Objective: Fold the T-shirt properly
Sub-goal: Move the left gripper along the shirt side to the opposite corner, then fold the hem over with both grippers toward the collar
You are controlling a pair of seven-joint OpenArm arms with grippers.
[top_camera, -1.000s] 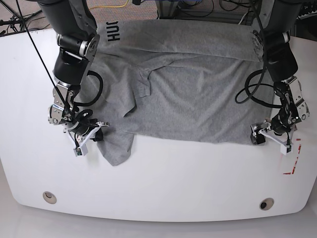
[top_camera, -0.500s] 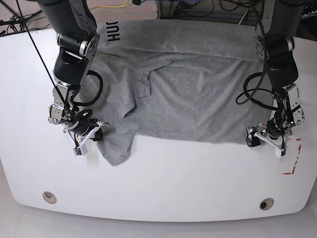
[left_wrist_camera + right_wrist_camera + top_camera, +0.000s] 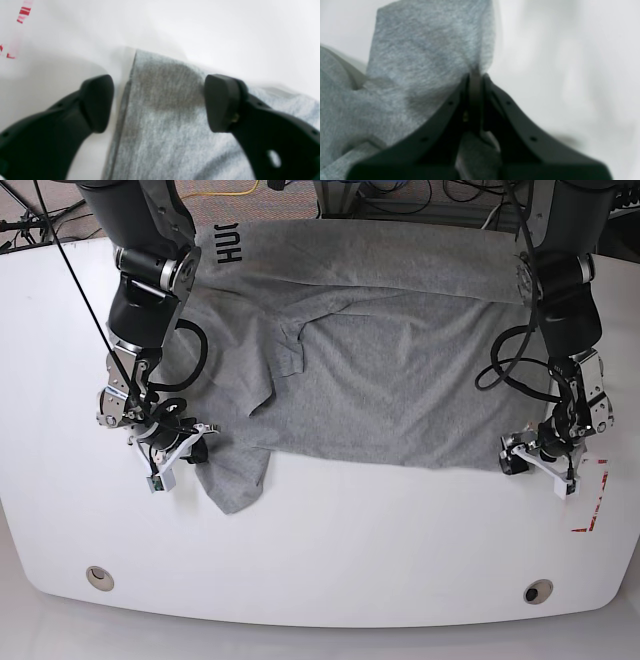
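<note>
1. Left gripper [image 3: 158, 102]: jaws spread wide, nothing pinched. The two black fingers [image 3: 96, 102] straddle a corner of the T-shirt [image 3: 162, 120]; one finger stands over bare white table [image 3: 225, 30], the other over grey cloth. In the base view this gripper [image 3: 540, 455] sits at the shirt's lower corner on that view's right.

2. Right gripper [image 3: 475, 75]: jaws clamped together on a fold of grey fabric, which rises in a flap above the tips and bunches beside the fingers [image 3: 445, 117]. In the base view this gripper [image 3: 175, 445] grips the sleeve end on that view's left.

3. T-shirt [image 3: 380, 370]: light heather grey, spread broadly over the far half of the table, partly folded over itself. One layer lies across the body with a creased edge running down the middle left. Black block lettering [image 3: 232, 242] shows near the far left edge. One sleeve [image 3: 235, 480] hangs toward the near side beside the right gripper. The near hem runs roughly straight between the two grippers.

4. Table [image 3: 350, 550]: white, rounded corners; near half bare.

5. Red marking [image 3: 592, 505]: on the table just beyond the left gripper, apart from the cloth; also blurred in the left wrist view [image 3: 23, 11].

6. Two round fittings [image 3: 98, 577] near the table's front edge, one toward each corner.
</note>
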